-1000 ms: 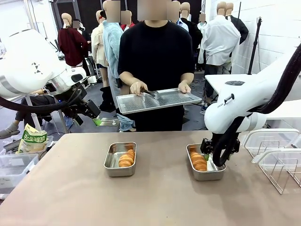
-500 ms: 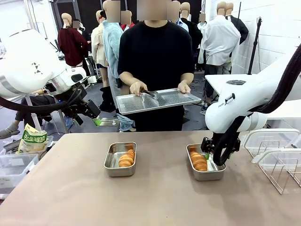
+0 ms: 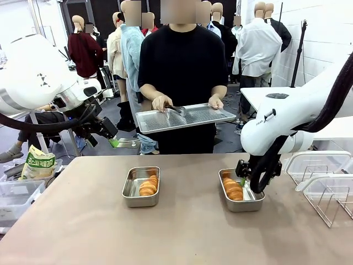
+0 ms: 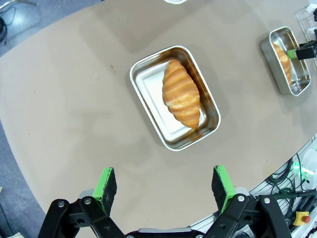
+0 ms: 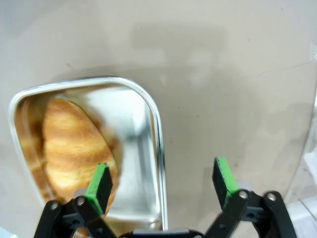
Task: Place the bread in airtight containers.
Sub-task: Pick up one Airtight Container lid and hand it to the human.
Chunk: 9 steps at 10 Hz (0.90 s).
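Two small steel pans are seen on the brown desk [image 3: 182, 232], well apart from each other. The left pan [image 3: 132, 187] is set near the middle of the desk, and the left croissant [image 3: 148, 185] is laid inside it, against the wall nearer the right pan. The right pan [image 3: 242, 203] is placed toward the robot's right, and the right croissant [image 3: 233, 189] is laid along its inner side, nearer the left pan.

The left end effector [image 4: 163, 178] is held high above the desk, with its jaws spread wide and nothing gripped between them; the left pan is seen below it in the left wrist view. The right end effector [image 5: 161, 173] is held low at the right pan, its jaws also spread wide and empty. In the right wrist view one green pad [image 5: 100, 181] is seen over the pan, just beside the right croissant, while the other is seen outside the rim, over bare desk. Whether the pad touches the bread cannot be told.

At the far side a flat perforated steel tray [image 3: 193, 117] is held level by a person, one hand [image 3: 216, 102] on its edge, and tongs [image 3: 176, 109] are held over it in the other. Clear plastic lids stand in wire racks at the desk's right edge.
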{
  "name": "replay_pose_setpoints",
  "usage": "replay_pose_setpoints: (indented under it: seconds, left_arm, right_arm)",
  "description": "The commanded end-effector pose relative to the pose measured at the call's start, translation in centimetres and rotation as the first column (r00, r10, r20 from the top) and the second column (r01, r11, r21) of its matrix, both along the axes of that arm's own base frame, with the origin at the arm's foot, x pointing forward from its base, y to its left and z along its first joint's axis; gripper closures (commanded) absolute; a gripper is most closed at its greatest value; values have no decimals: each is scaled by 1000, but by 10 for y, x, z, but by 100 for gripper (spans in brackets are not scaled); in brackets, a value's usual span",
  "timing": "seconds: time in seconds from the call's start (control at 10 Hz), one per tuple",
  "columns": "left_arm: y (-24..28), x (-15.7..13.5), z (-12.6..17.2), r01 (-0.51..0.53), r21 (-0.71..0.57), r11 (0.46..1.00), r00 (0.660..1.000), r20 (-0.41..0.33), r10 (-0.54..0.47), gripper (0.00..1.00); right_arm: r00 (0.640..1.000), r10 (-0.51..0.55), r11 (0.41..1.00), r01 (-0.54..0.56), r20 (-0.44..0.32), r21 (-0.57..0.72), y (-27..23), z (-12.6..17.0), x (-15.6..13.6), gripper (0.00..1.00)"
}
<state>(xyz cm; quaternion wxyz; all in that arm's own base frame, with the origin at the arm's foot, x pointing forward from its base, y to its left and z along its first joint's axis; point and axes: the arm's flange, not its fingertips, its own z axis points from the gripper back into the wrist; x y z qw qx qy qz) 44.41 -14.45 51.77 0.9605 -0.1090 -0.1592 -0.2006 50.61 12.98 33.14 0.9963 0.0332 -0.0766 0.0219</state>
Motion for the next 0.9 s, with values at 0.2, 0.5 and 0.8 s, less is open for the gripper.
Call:
replay_pose_setpoints:
  seconds: [0.2, 0.5, 0.8]
  left_arm:
    - [0, 1, 1, -1, -1, 1000, 1000, 2, 1, 0]
    - [0, 1, 1, -1, -1, 1000, 1000, 2, 1, 0]
    - [0, 1, 1, -1, -1, 1000, 1000, 2, 1, 0]
  right_arm:
    - [963, -25, 997, 5, 267, 77, -13, 104, -39, 0]
    - [949, 22, 995, -50, 313, 81, -24, 154, -64, 0]
    - [958, 14, 992, -49, 288, 114, -31, 152, -70, 0]
